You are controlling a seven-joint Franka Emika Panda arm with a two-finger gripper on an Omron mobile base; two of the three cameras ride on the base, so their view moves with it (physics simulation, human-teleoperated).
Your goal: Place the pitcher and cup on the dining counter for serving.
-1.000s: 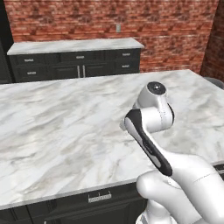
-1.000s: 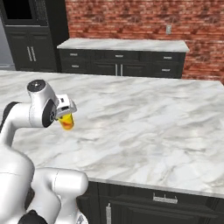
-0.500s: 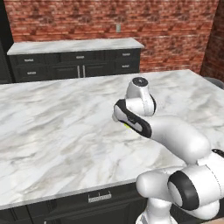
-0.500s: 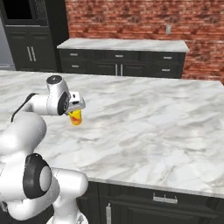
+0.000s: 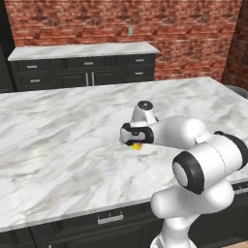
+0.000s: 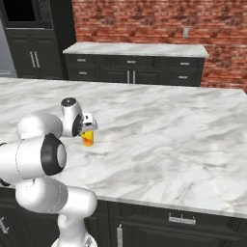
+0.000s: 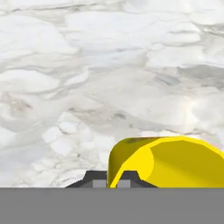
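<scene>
The small yellow cup (image 6: 87, 139) with a red-orange marking hangs in my gripper (image 6: 86, 131), which is shut on its rim. It sits low over the white-grey marble dining counter (image 6: 164, 130), and I cannot tell whether its base touches the top. From the left base view the cup (image 5: 137, 146) peeks out below the hand, near the middle of the dining counter (image 5: 58, 140). In the hand view the cup's (image 7: 170, 162) open mouth sits at the lower right, just beside my gripper (image 7: 111, 180). The pitcher is out of view.
A narrower marble counter (image 5: 82, 51) on dark cabinets runs along the brick wall behind the island. A tall dark cabinet unit (image 6: 34, 38) stands at the far left. The island's front edge (image 6: 183, 205) lies close to my base.
The arm has folded down and reached forward. The cup went with it, out over the counter and then lower toward the marble. The grip has stayed shut.
</scene>
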